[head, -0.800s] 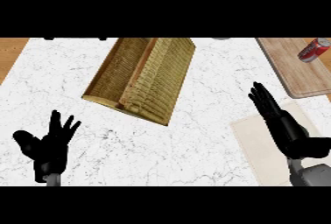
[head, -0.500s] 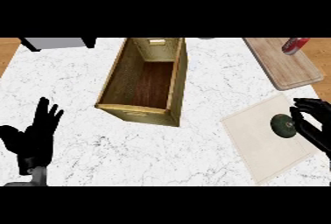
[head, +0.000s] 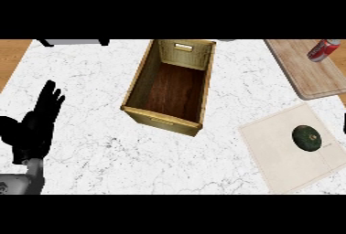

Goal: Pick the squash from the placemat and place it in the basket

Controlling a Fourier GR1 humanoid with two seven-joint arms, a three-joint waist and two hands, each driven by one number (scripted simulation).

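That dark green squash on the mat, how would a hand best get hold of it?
Probably from straight above, fingers and thumb closing round its sides. The squash is round and squat, lying alone on the flat placemat with its stem end up, so its rim is free all around. It lies at the view's right, the right hand's side, though only the left hand shows.

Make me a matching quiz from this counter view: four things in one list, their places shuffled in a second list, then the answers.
Things:
1. squash
2. basket
3. can
4. left hand

Places:
A. on the wooden board, top right
B. near the view's left edge, fingers up
C. on the pale placemat, right
D. middle of the counter, empty inside

Pairs: 1-C, 2-D, 3-A, 4-B
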